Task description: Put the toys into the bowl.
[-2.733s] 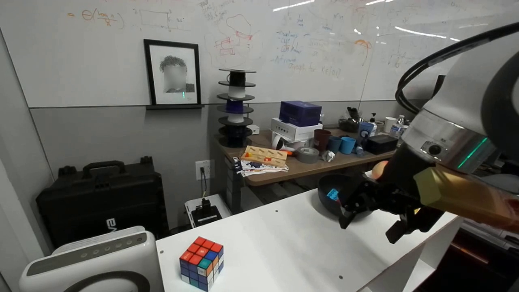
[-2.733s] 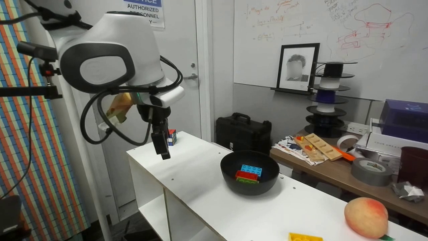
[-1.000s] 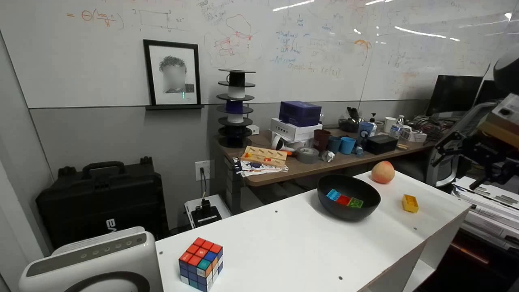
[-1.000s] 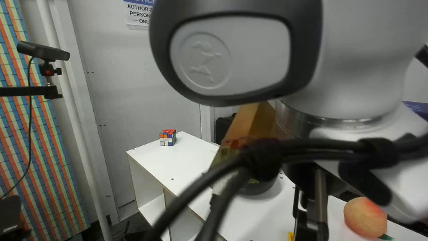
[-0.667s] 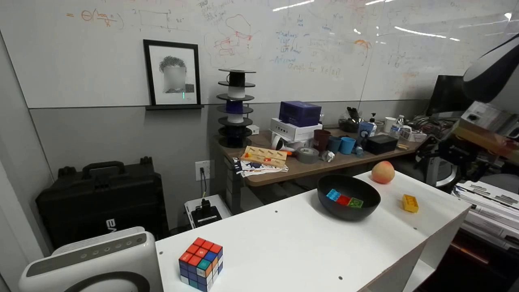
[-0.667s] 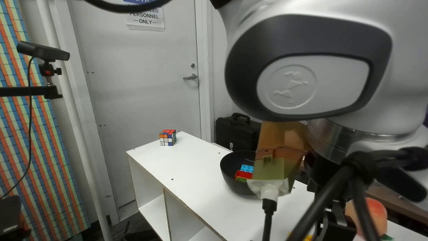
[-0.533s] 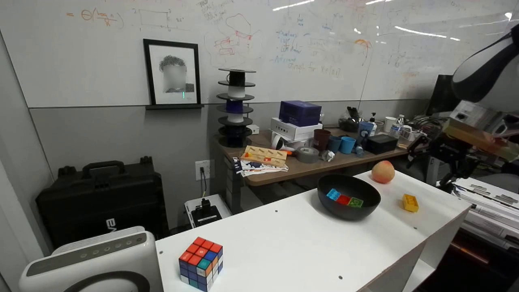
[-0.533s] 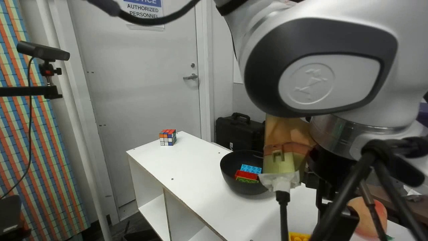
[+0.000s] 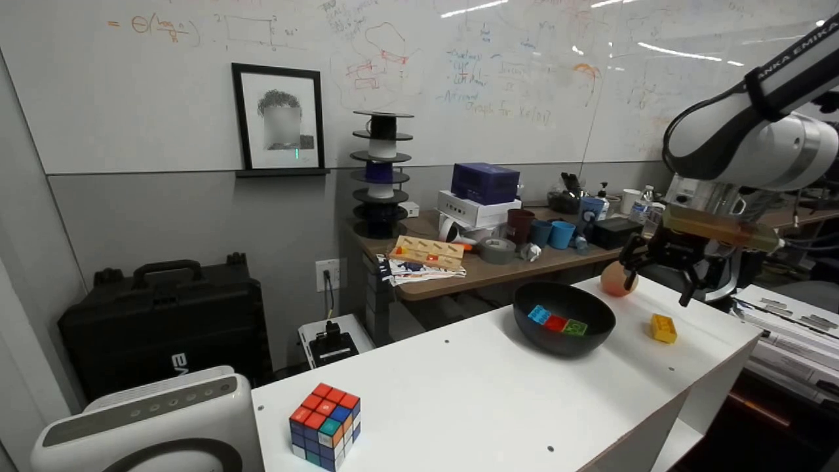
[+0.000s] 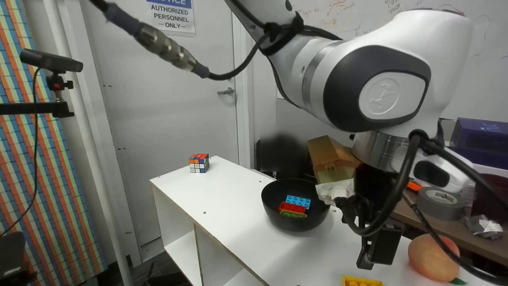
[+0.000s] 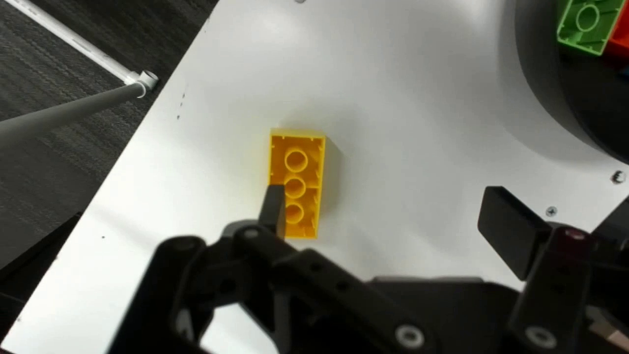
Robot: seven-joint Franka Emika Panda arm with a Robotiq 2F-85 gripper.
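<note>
The hand (image 9: 657, 294) spread wide above the desk (image 9: 459, 393), the yellow block (image 9: 663, 329) lying outside the bowl (image 9: 564, 346).
The blue block (image 9: 539, 314), red block (image 9: 555, 324) and green block (image 9: 575, 328) sit in a row inside the bowl. The yellow block rests hollow side up on the desk, partly hidden by the hand in the wrist view. A fruit (image 10: 430, 258) lies near the bowl; a puzzle cube (image 9: 326, 423) stands well apart.

A whiteboard (image 9: 426, 85) stretches above a brown desk (image 9: 485, 270).
</note>
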